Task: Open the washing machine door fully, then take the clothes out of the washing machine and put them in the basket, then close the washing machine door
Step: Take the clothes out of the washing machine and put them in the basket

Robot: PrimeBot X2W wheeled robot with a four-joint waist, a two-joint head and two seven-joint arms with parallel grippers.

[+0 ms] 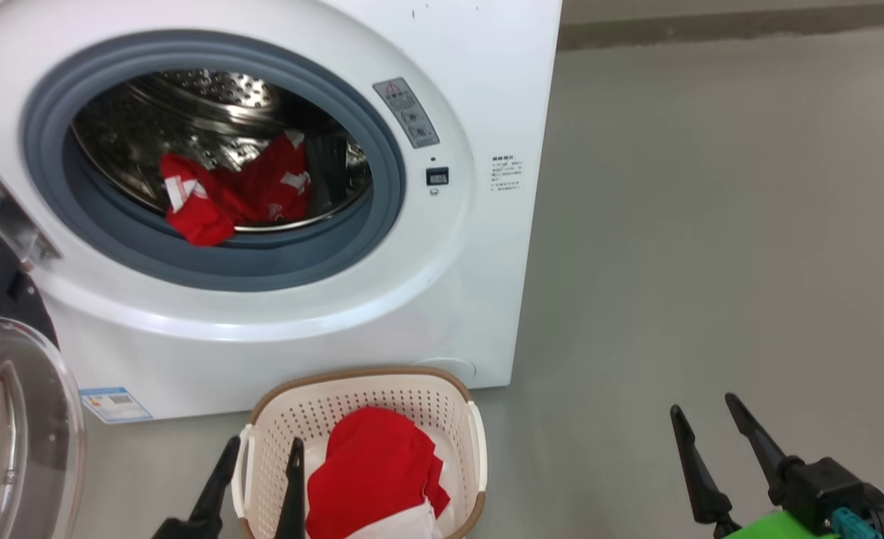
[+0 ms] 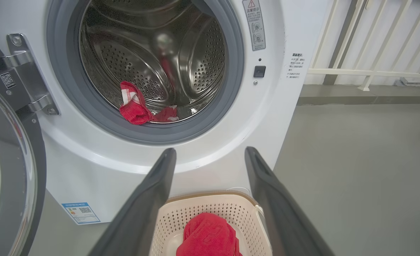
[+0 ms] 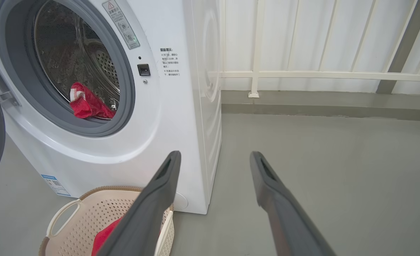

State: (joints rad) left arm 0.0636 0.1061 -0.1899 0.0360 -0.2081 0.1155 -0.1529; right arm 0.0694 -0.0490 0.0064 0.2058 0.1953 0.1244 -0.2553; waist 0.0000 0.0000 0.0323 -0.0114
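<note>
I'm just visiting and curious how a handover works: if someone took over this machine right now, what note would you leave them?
Left pincer: open, empty, above the basket's left side.
Right pincer: open, empty, over the floor to the right.
Door: swung open on the washing machine's left.
One red bundle lies in the basket; more red clothes sit at the drum's front.
Done: door opened, part unloaded. Left: fetch the rest, close the door.

the washing machine (image 1: 442, 314) is cased in smooth glossy white, its drum (image 1: 209, 105) formed of shiny perforated steel and ringed by a matt grey rubber seal (image 1: 262, 266). the clothes (image 1: 247, 195) are seen as soft red cloth. the basket (image 1: 314, 415) is moulded in matt cream plastic; the washing machine door (image 1: 7, 419) is glazed clear
</note>
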